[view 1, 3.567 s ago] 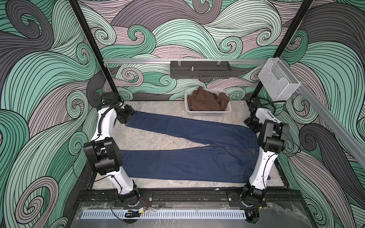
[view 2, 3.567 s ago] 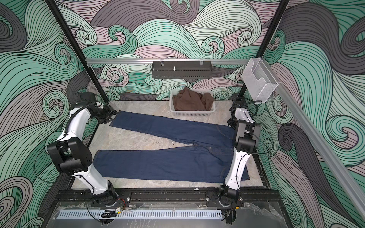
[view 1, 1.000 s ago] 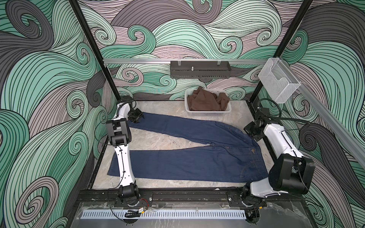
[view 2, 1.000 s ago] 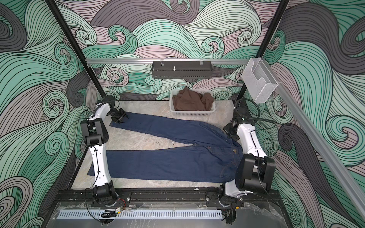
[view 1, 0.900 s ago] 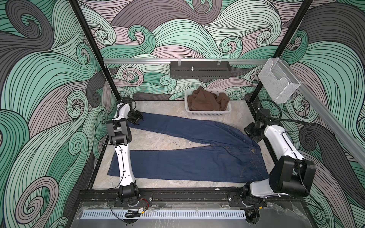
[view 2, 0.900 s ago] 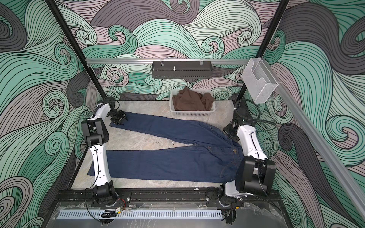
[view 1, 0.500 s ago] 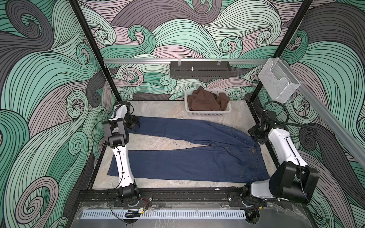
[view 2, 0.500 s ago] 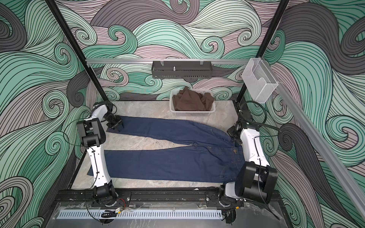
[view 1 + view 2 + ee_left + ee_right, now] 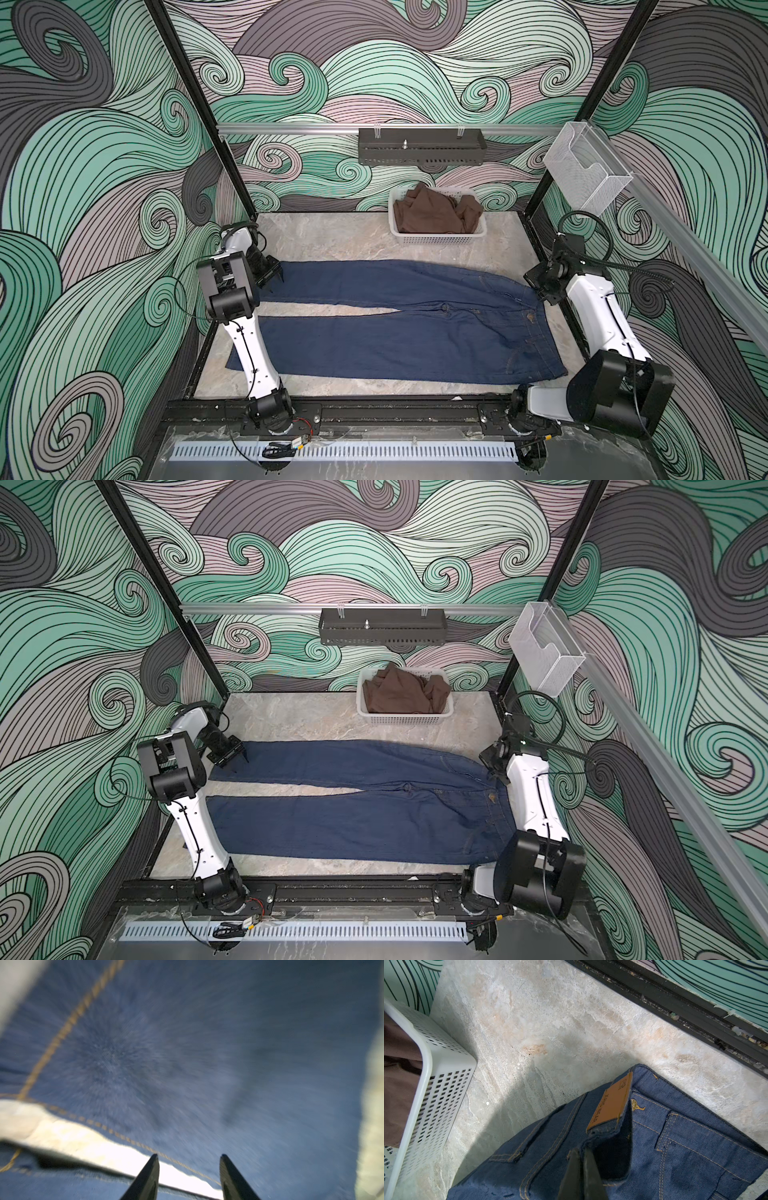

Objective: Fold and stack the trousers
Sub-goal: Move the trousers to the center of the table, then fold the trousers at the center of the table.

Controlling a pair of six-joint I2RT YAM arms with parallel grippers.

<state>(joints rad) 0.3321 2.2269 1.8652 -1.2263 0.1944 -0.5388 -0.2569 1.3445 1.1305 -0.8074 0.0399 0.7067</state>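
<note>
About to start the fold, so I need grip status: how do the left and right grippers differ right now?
The left gripper has its jaws apart, over the cuff end of the far leg of the trousers. The right gripper is shut, pinching the waist end. Denim lies flat under the left gripper, but is pulled up into a fold at the right gripper. Both are at the trousers' far edge, at opposite ends.

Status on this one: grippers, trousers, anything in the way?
Left gripper open over far leg's hem. Right gripper shut on waistband of trousers, spread flat, unfolded. Basket beyond them, not touching.
</note>
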